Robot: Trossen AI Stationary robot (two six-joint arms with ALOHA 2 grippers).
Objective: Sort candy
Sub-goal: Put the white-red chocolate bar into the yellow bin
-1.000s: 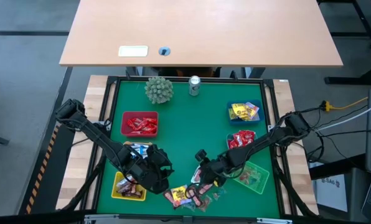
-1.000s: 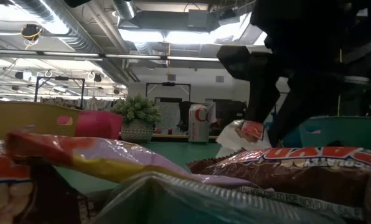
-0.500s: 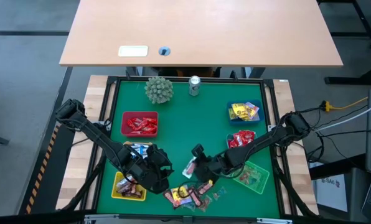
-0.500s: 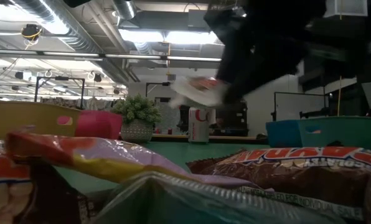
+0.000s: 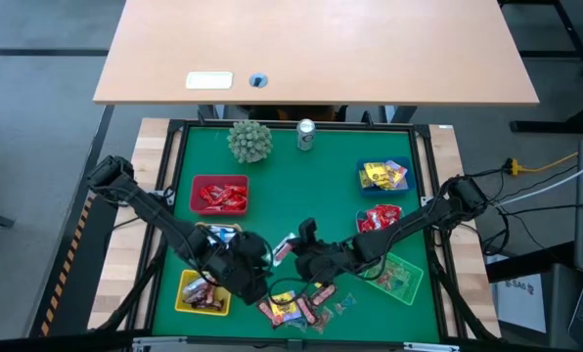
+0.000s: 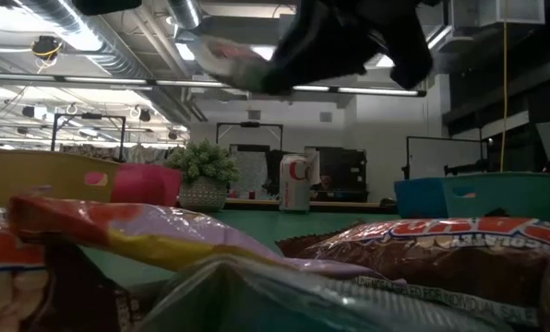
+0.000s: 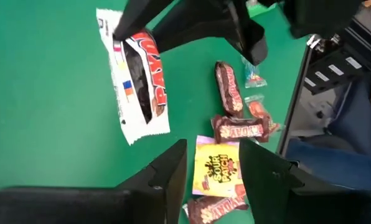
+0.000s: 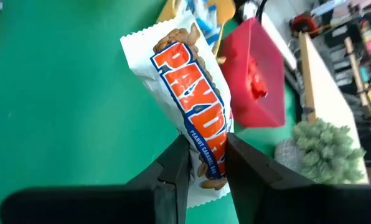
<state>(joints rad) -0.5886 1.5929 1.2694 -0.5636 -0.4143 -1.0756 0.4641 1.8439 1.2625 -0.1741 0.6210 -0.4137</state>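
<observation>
Right gripper: the right gripper [image 8: 204, 163] is in the lower middle of the high view, lifted over the green table [image 5: 311, 186]. Its two fingers pinch one end of a white candy bar [image 8: 188, 106] with orange letters.

Candy bar: in the high view the bar [image 5: 285, 247] hangs in the air near the lower centre, between the two grippers. Most of its length sticks out free beyond the fingers.

Left gripper: the left gripper [image 7: 213, 165] is at the lower left of the high view, over the loose candy. Its fingers are spread, with nothing between them.

Loose candy: a small pile of candy [image 5: 296, 308] lies at the bottom centre of the high view, with brown bars and a yellow packet [image 7: 220, 168] among it.

Baskets: a red basket [image 5: 219, 195] is at middle left, a yellow basket [image 5: 196, 296] at lower left, a blue basket [image 5: 383, 176] at upper right and a green basket [image 5: 399, 277] at lower right.

Risk, slipping: the grip is across the bar near one end, so a quick swing could probably pull the bar out and drop it on the table.

Risk, collision: the two grippers are near each other, so the right arm could hit the left one if it moves toward the left baskets.

Risk, wrong basket: the baskets on the left stand close together, so a release a little off could put the bar in the wrong one or on a rim.
</observation>
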